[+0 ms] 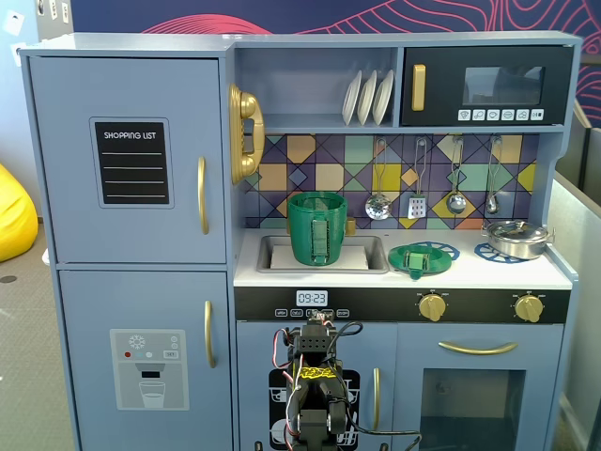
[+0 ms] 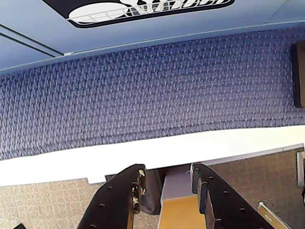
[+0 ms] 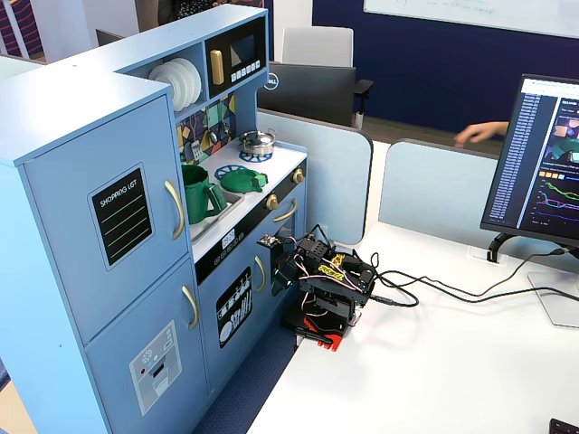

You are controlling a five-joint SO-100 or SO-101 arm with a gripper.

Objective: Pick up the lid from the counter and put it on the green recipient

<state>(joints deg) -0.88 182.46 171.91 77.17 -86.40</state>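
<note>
Looking at it from the room — nothing done yet, whole task left. Reading a fixed view left to right: one green recipient (image 1: 317, 227) stands upright in the sink (image 1: 272, 252), open-topped, strap handle facing out. To its right, one lid (image 1: 418, 259) lies on the counter (image 1: 470, 274), resting over a blue burner ring (image 1: 439, 250) and apart from the pot. Further right, a second blue ring (image 1: 490, 253) with one steel pot (image 1: 516, 238) on it, its own lid on.

Arm (image 3: 327, 282) is folded low in front of the toy kitchen, below counter level. Gripper (image 2: 166, 187) holds nothing — fingers (image 2: 137, 187) parted a little, gap empty, pointing down at the table edge and blue carpet in the wrist view.

Left to do, my read: raise, reach right of the sink, pinch the lid's knob, carry left, seat it on the pot rim.

Other counts: three white plates (image 1: 367, 97) on the shelf, four utensils (image 1: 418, 202) hanging on the backsplash, two gold knobs (image 1: 432, 306).
</note>
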